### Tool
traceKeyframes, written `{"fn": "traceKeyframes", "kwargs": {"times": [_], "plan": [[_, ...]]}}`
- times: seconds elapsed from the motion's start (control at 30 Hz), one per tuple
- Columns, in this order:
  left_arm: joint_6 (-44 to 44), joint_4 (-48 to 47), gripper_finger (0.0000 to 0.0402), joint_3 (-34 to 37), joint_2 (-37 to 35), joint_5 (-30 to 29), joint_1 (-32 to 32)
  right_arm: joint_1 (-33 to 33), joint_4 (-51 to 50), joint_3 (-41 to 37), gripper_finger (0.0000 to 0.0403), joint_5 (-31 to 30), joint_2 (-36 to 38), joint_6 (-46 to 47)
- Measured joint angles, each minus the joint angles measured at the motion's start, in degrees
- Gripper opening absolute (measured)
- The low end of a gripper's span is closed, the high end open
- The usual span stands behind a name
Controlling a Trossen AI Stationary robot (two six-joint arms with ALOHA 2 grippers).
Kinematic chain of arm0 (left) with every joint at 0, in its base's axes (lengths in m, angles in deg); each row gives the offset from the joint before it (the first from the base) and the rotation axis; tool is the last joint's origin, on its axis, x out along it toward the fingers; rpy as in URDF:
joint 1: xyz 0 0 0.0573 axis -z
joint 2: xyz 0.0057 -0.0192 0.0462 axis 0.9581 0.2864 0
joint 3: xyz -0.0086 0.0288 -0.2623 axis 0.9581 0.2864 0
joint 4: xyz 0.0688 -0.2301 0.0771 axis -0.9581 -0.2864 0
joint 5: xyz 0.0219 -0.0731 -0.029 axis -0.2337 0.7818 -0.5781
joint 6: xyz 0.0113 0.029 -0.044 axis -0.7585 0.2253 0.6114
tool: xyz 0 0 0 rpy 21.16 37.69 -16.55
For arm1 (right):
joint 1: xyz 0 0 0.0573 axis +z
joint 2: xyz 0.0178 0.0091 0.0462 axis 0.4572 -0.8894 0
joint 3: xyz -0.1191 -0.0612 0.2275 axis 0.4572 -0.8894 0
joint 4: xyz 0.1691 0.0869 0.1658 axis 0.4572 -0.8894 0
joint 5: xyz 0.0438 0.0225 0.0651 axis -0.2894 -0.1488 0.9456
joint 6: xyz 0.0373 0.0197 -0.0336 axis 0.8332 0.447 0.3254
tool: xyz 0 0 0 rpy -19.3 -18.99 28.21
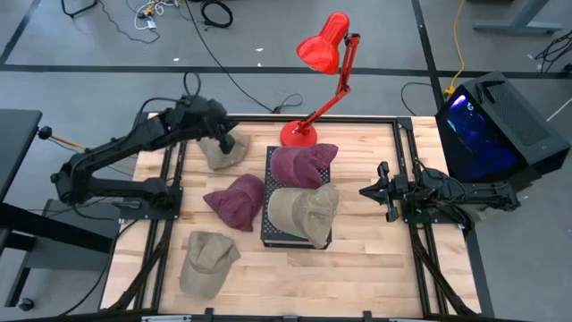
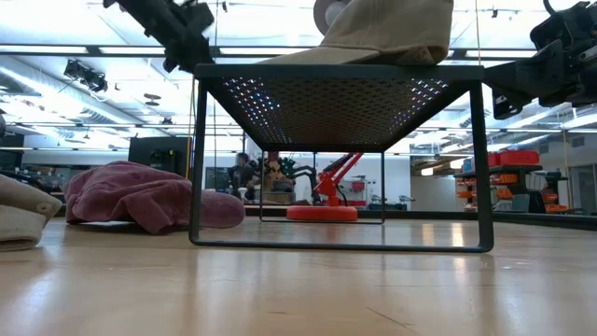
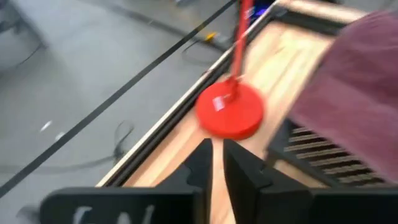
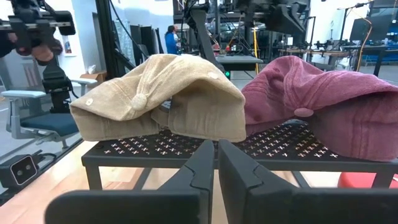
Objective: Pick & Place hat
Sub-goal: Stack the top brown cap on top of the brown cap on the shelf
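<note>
on the wooden table (image 1: 357, 277): i see a black perforated metal rack (image 1: 271, 234) on thin legs at the middle, its mesh top carrying two soft caps.
left gripper (image 1: 225, 141): raised near the far left of the table, over a tan cap (image 1: 217, 155); in the left wrist view its two dark fingers (image 3: 239, 171) stand a narrow slit apart with nothing between them.
right gripper (image 1: 368, 191): waits at the right edge, level with the rack top, pointing at the rack; its fingers (image 4: 236, 171) are nearly together, gripping nothing.
caps on rack, seen ahead of right gripper: a tan cap (image 4: 161, 96), brushed cloth with a round button on the crown, slumped and creased; touching it, a maroon cap (image 4: 323, 102) of the same soft weave, its brim drooping past the rack's edge.
maroon cap on the table (image 1: 237, 200): crumpled in a loose heap just beside the rack's left side, between the left gripper and the near edge.
tan cap near the front (image 1: 206, 261): lies flat, brim out, well apart from both grippers.
red desk lamp (image 1: 322, 54): glossy round base on the far edge just beyond the rack, jointed arm leaning right, shade out over the floor.
edges: black rails run along the table's left and right sides.
open room: bare planks show in front of the rack and between the rack and the right gripper.
</note>
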Motion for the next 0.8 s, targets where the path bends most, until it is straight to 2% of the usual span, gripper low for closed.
{"fn": "traceKeyframes", "kwargs": {"times": [0.2,0.4,0.5,0.63,0.8], "plan": [[6.91,-7.6,0.0122,-5.64,6.39,-6.77,-3.18,0.0,0.01,0.0,0.0027,0.01,0.0,0.0],[19.33,-15.65,0.0211,-9.15,12.49,-6.86,-5.86,0.0,0.0,0.0,0.0027,0.0,0.0,-0.02],[22.02,-18.35,0.0242,-9.7,14.85,-6.86,-6.31,0.0,0.0,0.0,0.0027,0.0,0.0,0.0],[26.14,-20.2,0.026,-9.72,17.48,-6.36,-6.33,0.0,0.0,0.0,0.0027,0.0,0.0,0.0],[32.52,-21.67,0.0254,-9.72,20.42,-3.71,-6.33,0.0,0.0,0.0,0.0027,0.0,0.0,0.0]]}}
